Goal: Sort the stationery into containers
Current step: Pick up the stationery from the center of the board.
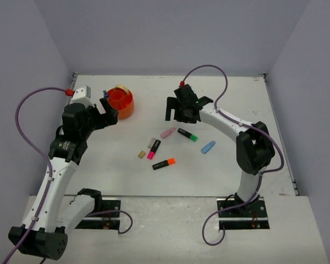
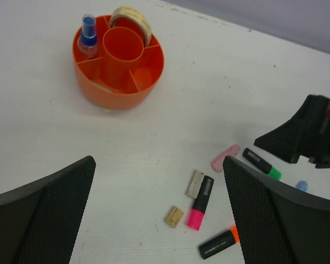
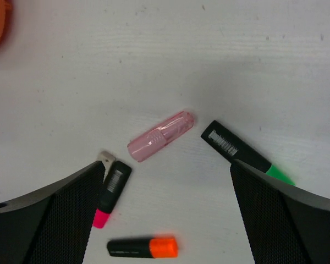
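You are holding the left gripper (image 1: 109,108), just beside the orange tub (image 1: 125,111), and the right gripper (image 1: 177,113) spread wide, grasping nothing. The tan ring (image 2: 131,19) and blue-capped tube (image 2: 88,36) are sitting in the tub; the pink piece (image 3: 160,136), green highlighter (image 3: 242,154) and orange highlighter (image 3: 143,247) are lying apart from it.

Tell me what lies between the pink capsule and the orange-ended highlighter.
Nothing. In the right wrist view, only bare table separates the pink capsule from the orange-ended highlighter; the pink-ended highlighter lies off to the side of that stretch.
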You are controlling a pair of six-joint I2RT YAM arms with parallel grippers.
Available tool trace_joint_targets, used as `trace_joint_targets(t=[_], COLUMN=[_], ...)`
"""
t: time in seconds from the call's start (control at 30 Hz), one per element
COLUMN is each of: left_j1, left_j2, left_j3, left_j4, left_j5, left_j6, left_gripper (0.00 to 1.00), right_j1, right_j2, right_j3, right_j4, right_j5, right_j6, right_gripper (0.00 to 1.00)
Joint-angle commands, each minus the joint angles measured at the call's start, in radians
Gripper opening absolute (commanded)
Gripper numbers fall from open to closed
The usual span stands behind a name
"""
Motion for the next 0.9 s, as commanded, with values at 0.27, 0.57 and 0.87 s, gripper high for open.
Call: trace_joint_targets(t=[0.27, 0.57, 0.87], left_j1=[0.004, 0.002, 0.002], left_j2=[-0.113, -0.116, -0.136], left_j3=[-0.172, -0.190, -0.195], left_j4=[-0.047, -0.026, -0.014], left_j5=[-0.049, -0.012, 0.013], left_j6=[0.078, 0.086, 0.091], left_gripper=[1.00, 1.00, 1.00], right_j1=[0.077, 0.119, 0.137], right_j2=[0.103, 0.209, 0.297], right_j3=[0.051, 0.140, 0.172], right_j4=[-0.031, -0.087, -0.152], right_j5=[0.186, 0.251, 0.310], right_j6=[0.532, 0.567, 0.524], right_gripper=[0.99, 0.92, 0.71])
